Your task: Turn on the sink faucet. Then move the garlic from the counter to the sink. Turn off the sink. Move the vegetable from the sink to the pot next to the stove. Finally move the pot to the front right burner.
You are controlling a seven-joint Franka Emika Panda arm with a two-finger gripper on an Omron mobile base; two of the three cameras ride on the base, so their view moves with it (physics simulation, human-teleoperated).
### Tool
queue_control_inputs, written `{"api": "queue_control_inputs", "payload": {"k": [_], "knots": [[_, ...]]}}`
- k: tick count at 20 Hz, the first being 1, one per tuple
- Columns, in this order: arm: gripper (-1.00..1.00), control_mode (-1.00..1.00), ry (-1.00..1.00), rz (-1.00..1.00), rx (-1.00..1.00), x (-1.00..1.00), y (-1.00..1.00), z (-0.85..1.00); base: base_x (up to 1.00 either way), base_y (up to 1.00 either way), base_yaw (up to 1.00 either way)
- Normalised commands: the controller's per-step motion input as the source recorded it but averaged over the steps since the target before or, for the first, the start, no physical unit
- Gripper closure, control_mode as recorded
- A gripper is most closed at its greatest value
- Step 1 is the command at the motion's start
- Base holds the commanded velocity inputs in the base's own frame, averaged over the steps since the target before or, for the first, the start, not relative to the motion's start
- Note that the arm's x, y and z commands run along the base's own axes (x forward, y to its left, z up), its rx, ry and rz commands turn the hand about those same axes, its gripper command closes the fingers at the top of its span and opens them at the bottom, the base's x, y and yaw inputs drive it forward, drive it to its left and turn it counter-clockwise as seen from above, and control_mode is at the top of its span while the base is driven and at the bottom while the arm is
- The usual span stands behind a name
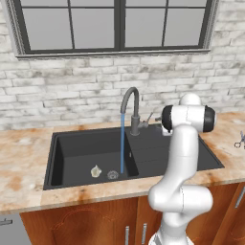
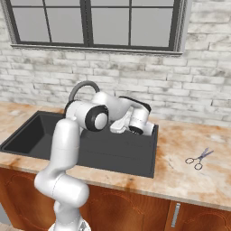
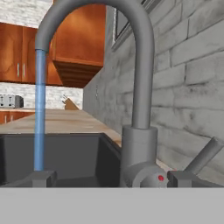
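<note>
The dark grey sink faucet [image 1: 130, 103] is running, and a blue stream [image 1: 122, 143] falls into the black sink [image 1: 67, 148]. The off-white garlic [image 1: 96, 171] lies on the basin floor just left of the round drain [image 1: 113, 174]. In the hand view my gripper [image 3: 111, 179] is open. Its fingertips [image 3: 41, 178] straddle the base of the faucet [image 3: 139, 162], and the thin lever [image 3: 205, 155] sticks up to the right. In the right base view my hand hangs low beside the faucet [image 2: 83, 88], over the sink's back edge. The pot and the stove are out of view.
Scissors [image 2: 198, 159] lie on the beige counter [image 2: 180, 176] right of the sink. A brick wall [image 1: 72, 91] and a window stand close behind the faucet. The flat drainboard [image 1: 210, 160] adjoins the basin on the right. Wooden cabinets [image 1: 95, 220] run below.
</note>
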Motion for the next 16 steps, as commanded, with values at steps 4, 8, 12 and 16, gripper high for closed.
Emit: {"api": "queue_control_inputs", "payload": {"k": [4, 8, 12, 16], "knots": [[-1.0, -1.0, 0.0, 0.0, -0.06, 0.42, 0.0, 0.12, 0.0, 0.0, 0.0], [-1.0, -1.0, 0.0, 0.0, -0.06, 0.27, 0.0, 0.0, 0.0, 0.0, 0.0], [-1.0, -1.0, 0.0, 0.0, -0.06, 0.18, 0.0, -0.02, 0.0, 0.0, 0.0], [-1.0, -1.0, 0.0, 0.0, -0.02, 0.05, 0.01, 0.0, 0.0, 0.0, 0.0]]}}
